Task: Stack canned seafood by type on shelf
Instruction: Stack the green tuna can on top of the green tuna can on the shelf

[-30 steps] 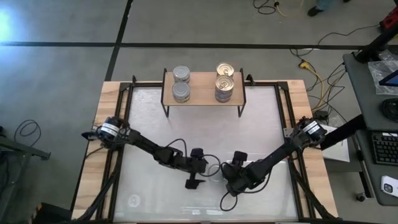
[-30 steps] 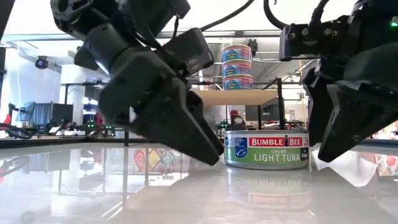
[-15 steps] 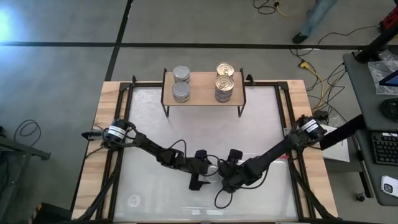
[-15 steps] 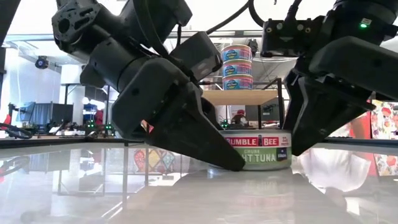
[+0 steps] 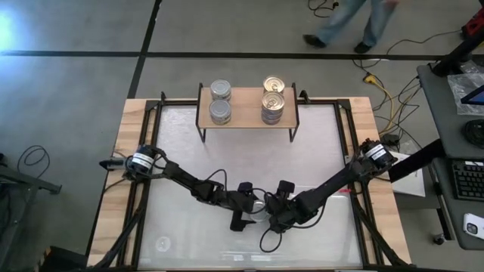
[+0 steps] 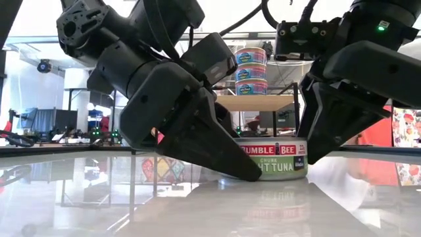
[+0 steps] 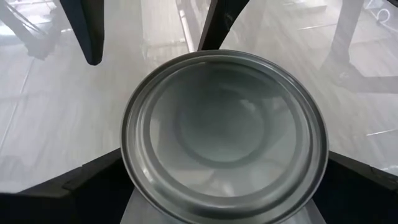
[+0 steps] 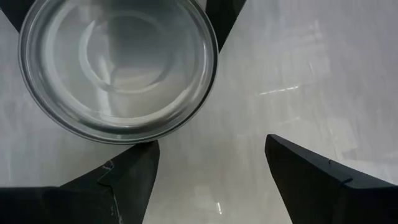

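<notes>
Reaching inward from above, both arms are meeting mid-table at a silver-topped tin (image 5: pixel 259 205); at table level the left gripper (image 6: pixel 227 155) is straddling it with fingers apart, the right gripper (image 8: pixel 208 165) is hanging beside it, spread and empty, while other tins are sitting stacked on the shelf (image 5: pixel 246 115).

Probably a robotics lab, concrete floor (image 5: pixel 76 30), trailing cables (image 5: pixel 382 87), monitor-laden benches (image 6: pixel 39 122) behind
</notes>
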Controlling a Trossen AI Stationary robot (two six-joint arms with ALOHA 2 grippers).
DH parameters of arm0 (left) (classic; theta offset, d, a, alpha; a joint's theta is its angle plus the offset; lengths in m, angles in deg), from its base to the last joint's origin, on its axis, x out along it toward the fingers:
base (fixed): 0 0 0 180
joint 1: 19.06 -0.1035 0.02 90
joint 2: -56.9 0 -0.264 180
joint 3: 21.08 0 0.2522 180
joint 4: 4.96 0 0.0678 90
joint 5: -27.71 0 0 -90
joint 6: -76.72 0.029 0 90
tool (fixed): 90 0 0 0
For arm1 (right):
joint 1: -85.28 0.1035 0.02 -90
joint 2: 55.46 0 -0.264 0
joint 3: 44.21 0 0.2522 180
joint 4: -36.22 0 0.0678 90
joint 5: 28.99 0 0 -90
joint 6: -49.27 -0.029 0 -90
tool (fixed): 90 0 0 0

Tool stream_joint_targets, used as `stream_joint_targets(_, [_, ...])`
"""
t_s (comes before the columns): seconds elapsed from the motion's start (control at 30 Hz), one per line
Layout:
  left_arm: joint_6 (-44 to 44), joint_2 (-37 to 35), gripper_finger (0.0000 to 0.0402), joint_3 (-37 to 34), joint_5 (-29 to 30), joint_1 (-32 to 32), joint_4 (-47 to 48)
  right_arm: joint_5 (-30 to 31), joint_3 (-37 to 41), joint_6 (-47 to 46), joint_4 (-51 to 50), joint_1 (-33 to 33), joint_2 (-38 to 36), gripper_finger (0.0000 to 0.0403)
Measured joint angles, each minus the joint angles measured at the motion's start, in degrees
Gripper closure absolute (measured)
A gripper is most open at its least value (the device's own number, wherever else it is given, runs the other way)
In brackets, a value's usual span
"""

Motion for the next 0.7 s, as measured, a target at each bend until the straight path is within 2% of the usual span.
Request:
stream_joint_targets(0.33, [-0.4,0.1,0.0007,0.0,-0.1,0.0,-0.8,0.3,0.0,-0.4,0.0,-0.2,0.0,0.0100])
stream_joint_targets(0.53, [-2.4,0.1,0.0018,-0.7,0.5,0.1,-2.5,0.5,0.0,-0.4,-0.1,-0.2,0.0,0.0102])
stream_joint_targets(0.7, [-3.9,2.8,0.0005,-1.5,2.8,0.3,-9.5,0.4,0.0,-0.4,-1.4,-0.2,-0.1,0.0097])
